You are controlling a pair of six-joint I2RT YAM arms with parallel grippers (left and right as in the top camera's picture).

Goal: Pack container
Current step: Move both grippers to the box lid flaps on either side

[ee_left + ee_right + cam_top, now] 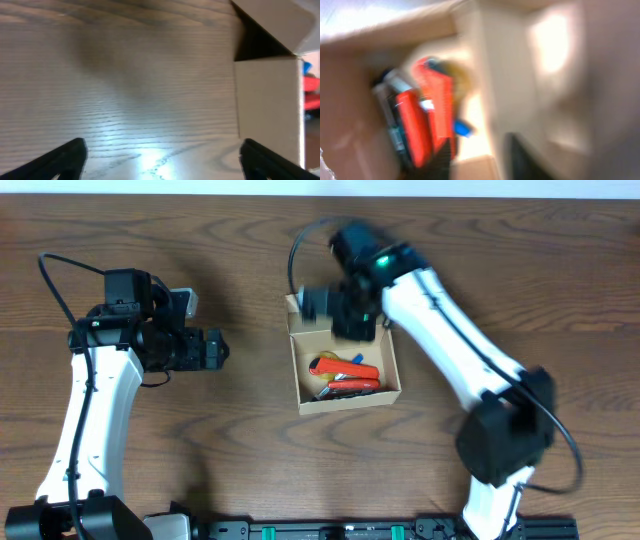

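Observation:
The container (348, 402) is a small tan cardboard box, open, in the middle of the table. Red and orange utility knives and a small blue item (345, 377) lie inside it. My right gripper (345, 315) hovers over the box's far end and hides the lid flap there. In the blurred right wrist view its fingers (482, 160) are apart over the box's inside wall (510, 75), beside the red utility knives. My left gripper (215, 350) is open and empty, left of the box. In the left wrist view the box (270, 100) and its raised flap (280, 20) stand just right of the open fingers (162, 160).
The table is dark wood. A black rail (330, 530) runs along the front edge. Both arm bases stand at the front, left and right.

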